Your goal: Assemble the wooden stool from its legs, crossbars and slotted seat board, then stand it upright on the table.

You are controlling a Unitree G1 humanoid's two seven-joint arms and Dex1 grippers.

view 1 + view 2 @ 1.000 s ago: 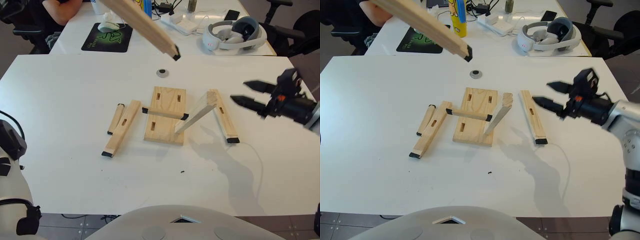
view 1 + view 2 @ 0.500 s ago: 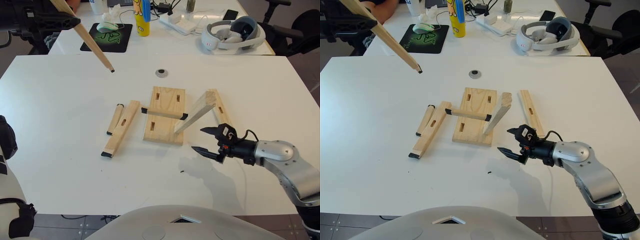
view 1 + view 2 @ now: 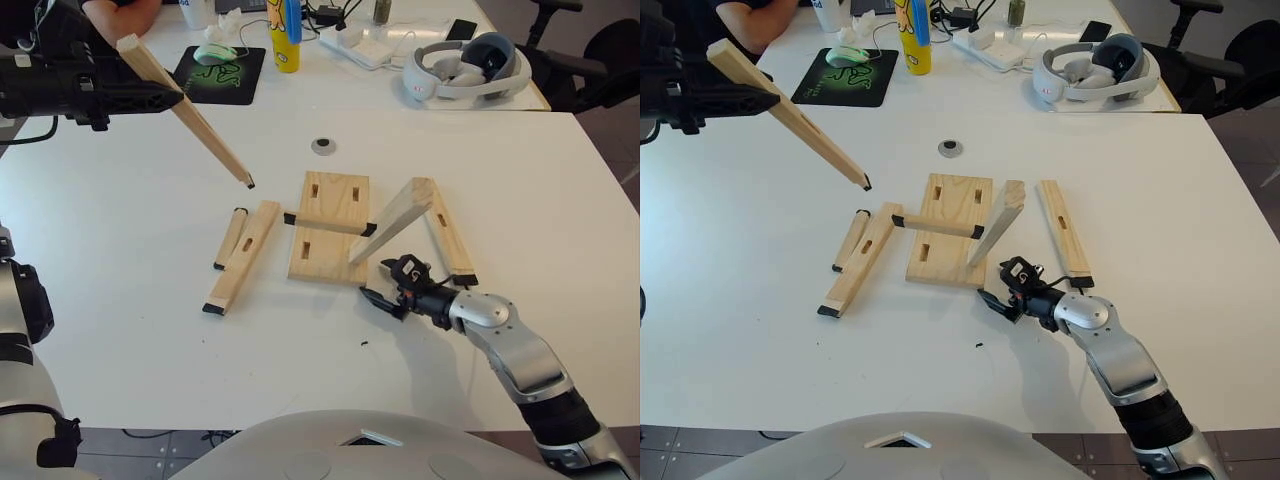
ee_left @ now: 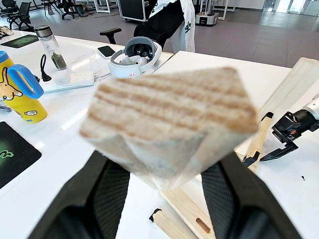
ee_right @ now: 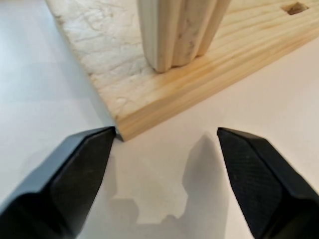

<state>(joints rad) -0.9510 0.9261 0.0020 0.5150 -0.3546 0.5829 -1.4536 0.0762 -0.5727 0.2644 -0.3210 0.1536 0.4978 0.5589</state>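
Seat board (image 3: 330,228): right gripper (image 3: 378,282), jaws open at its corner, may push it.
Tilted leg (image 3: 395,218): could topple.
Left gripper (image 3: 150,95): clamps spare leg (image 3: 215,150).

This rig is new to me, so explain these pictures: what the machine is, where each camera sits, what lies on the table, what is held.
This is a humanoid robot with two arms, each with a two-fingered gripper. Two pictures come from cameras in its head, looking down over a table; the others from a camera on each wrist. On the table lie stool parts: a slotted seat board with a crossbar across it and one leg standing tilted on it, a second leg to its right, a third leg and a short crossbar to its left. The left gripper holds a fourth leg in the air. The right gripper, open, is low by the board's near corner.
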